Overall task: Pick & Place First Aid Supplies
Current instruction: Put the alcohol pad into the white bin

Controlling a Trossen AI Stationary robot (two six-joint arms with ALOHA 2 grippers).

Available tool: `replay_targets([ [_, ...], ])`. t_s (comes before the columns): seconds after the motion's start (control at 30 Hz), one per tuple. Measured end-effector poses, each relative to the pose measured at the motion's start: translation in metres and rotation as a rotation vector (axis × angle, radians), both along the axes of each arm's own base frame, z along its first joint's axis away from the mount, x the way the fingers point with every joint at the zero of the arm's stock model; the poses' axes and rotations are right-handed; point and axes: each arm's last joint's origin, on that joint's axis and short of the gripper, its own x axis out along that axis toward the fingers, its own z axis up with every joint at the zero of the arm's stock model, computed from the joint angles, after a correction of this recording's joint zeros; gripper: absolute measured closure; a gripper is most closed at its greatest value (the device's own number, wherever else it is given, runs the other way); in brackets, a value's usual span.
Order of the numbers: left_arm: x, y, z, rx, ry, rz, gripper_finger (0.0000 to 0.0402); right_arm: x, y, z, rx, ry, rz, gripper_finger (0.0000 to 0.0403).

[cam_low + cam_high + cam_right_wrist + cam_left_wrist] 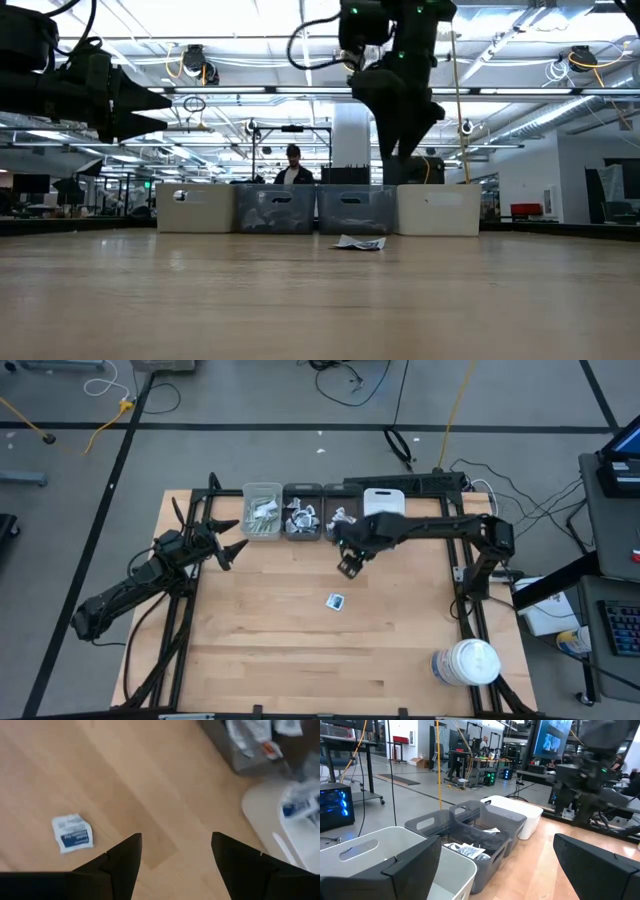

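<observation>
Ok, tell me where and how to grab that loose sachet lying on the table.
The sachet lies flat on the bare wood, apart from the bins, so probably only a straight-down approach works. Pinch across its narrower width, fingers straddling two opposite edges, and close low against the table. The right gripper, open and empty, hovers nearest, between it and the bins.

A wooden table carries four bins along its far edge, one sachet mid-table, and a white jar near right.
</observation>
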Motion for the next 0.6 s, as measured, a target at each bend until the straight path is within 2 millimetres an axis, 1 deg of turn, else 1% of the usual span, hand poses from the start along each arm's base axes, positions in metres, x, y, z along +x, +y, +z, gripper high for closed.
replay_targets([
  [0.2,0.0,0.0,0.0,0.0,0.0,0.0,0.0009,0.023,0.046,-0.011,-0.009,-0.02,0.162,0.0165],
  [0.33,0.0,0.0,0.0,0.0,0.0,0.0,0.0009,0.034,0.072,-0.015,-0.007,-0.035,0.237,0.0165],
  [0.43,0.0,0.0,0.0,0.0,0.0,0.0,0.0009,0.041,0.084,-0.021,-0.012,-0.051,0.281,0.0165],
  [0.53,0.0,0.0,0.0,0.0,0.0,0.0,0.0009,0.049,0.092,-0.036,0.01,-0.04,0.332,0.0165],
  [0.6,0.0,0.0,0.0,0.0,0.0,0.0,0.0009,0.054,0.094,-0.05,0.038,-0.017,0.347,0.0165],
])
